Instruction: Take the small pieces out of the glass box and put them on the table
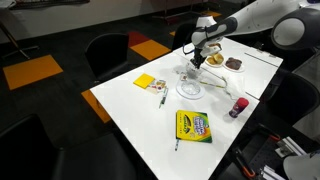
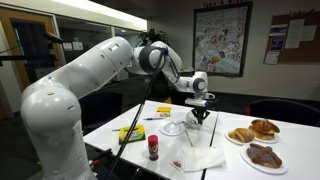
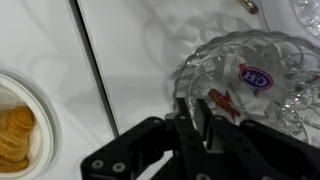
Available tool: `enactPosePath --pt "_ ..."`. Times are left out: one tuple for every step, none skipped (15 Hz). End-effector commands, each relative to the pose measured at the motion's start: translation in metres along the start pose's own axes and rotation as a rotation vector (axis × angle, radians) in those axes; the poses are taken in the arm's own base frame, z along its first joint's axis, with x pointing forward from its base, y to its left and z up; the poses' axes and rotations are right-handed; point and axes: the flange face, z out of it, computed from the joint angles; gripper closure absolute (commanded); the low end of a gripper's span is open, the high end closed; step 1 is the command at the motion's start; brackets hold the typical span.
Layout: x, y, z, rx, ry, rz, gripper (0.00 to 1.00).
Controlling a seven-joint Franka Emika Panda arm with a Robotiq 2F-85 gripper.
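Observation:
The glass box (image 3: 250,60) is a small clear container on the white table (image 3: 130,60). It holds small wrapped pieces: a red-and-blue one (image 3: 258,73) and an orange-red one (image 3: 222,102). My gripper (image 3: 189,112) hangs over the box's near rim with its fingers drawn close together; I see the glass rim between them. In both exterior views the gripper (image 1: 197,52) (image 2: 199,114) points down just above the glass box (image 1: 191,71) (image 2: 198,130) on the table (image 1: 150,115) (image 2: 230,160).
A round clear dish (image 1: 189,91) (image 2: 174,127) stands beside the box. Plates of brown pastries (image 1: 215,60) (image 2: 253,131) (image 3: 15,130) are close by. A crayon box (image 1: 193,126), a red bottle (image 1: 238,107), yellow notes (image 1: 146,82) and a marker (image 1: 163,98) lie on the table.

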Motion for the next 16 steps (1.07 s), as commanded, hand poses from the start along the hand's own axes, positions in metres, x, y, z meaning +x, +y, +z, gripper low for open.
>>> enactPosePath --pt "0.006 -0.002 0.003 -0.009 -0.005 0.008 0.78" --pt "0.006 -0.004 0.0 -0.012 0.0 0.006 0.72" --pt "0.007 -0.005 -0.003 -0.014 0.005 0.005 0.72" --pt "0.007 -0.006 -0.007 -0.02 0.011 0.005 0.72" --pt "0.008 -0.007 -0.011 -0.023 0.02 0.003 0.76" --pt "0.008 -0.008 -0.015 -0.024 0.028 0.002 0.75" --pt "0.009 -0.009 -0.019 -0.027 0.035 0.002 0.77" --pt "0.009 -0.009 -0.022 -0.027 0.04 0.001 0.76" --pt "0.01 -0.01 -0.025 -0.028 0.044 0.001 0.78" --pt "0.01 -0.011 -0.028 -0.028 0.048 0.001 0.78" --pt "0.01 -0.011 -0.031 -0.029 0.052 0.001 0.77" --pt "0.01 -0.012 -0.034 -0.03 0.057 0.002 0.77" --pt "0.01 -0.012 -0.036 -0.031 0.06 0.001 0.77" --pt "0.009 -0.013 -0.037 -0.032 0.061 0.001 0.77" --pt "0.008 -0.013 -0.036 -0.032 0.059 0.001 0.76" --pt "0.007 -0.014 -0.036 -0.028 0.054 -0.001 0.75"
